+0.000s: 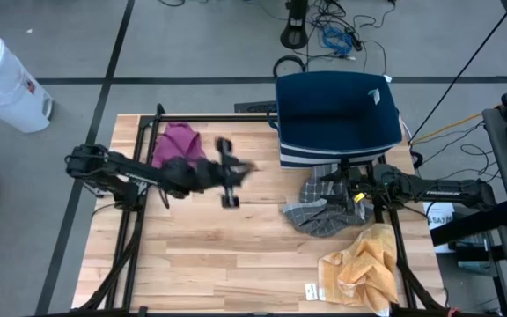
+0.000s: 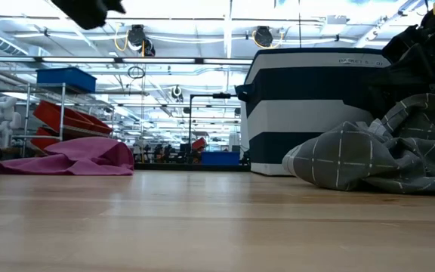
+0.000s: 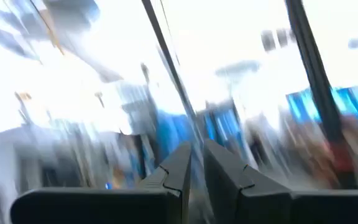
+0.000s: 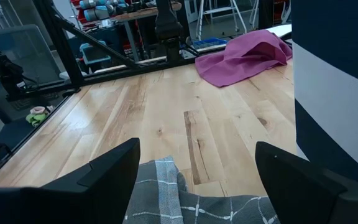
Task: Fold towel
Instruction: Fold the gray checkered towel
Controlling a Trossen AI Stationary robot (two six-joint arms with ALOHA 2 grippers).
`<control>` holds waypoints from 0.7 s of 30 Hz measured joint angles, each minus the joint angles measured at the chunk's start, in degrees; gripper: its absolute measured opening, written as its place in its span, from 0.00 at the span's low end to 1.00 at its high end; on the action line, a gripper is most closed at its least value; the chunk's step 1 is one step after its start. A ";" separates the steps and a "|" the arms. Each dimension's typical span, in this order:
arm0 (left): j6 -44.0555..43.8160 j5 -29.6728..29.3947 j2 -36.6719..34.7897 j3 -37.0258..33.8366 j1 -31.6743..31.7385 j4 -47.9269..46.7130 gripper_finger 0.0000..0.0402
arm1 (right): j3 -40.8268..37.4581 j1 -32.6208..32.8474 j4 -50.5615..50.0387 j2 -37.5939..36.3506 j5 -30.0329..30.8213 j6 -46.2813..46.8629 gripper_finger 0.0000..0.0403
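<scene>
A grey checked towel [image 1: 319, 214] lies crumpled on the table's right side, against the front of a navy and white bin [image 1: 337, 110]. My right gripper [image 4: 197, 149] is open just above it, with a raised fold of the towel [image 4: 166, 199] between its fingers. A magenta towel [image 1: 179, 141] lies bunched at the far left, and a yellow towel [image 1: 363, 264] lies crumpled at the near right. My left gripper [image 1: 240, 170] is raised over the table's middle; its fingers [image 3: 182, 168] are shut on nothing. My right gripper comes at the grey towel from the table's right, fingers spread on either side of the raised fold [image 4: 166, 199]. I cannot tell whether the fingers touch the cloth.
The bin takes up the far right of the table. Bare wood [image 1: 218, 255] stretches across the middle and the near left. A black frame [image 1: 139, 150] runs along the left and far edges. A white canister [image 1: 3, 79] stands on the floor beyond the table's far left corner.
</scene>
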 joint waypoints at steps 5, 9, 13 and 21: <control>0.01 0.46 -6.16 1.71 2.46 5.34 0.13 | -0.01 0.00 -0.01 0.00 -0.01 0.00 0.76; 0.60 1.25 -16.98 3.18 2.23 -14.01 0.13 | 0.00 -0.01 0.00 0.02 -0.01 -0.01 0.76; 3.88 -5.04 -27.27 9.08 1.43 -54.63 0.13 | -0.01 0.00 0.00 0.00 -0.01 0.00 0.76; -12.39 -18.74 -28.86 12.51 2.37 -112.85 0.13 | -0.01 0.00 0.00 0.01 -0.01 0.00 0.76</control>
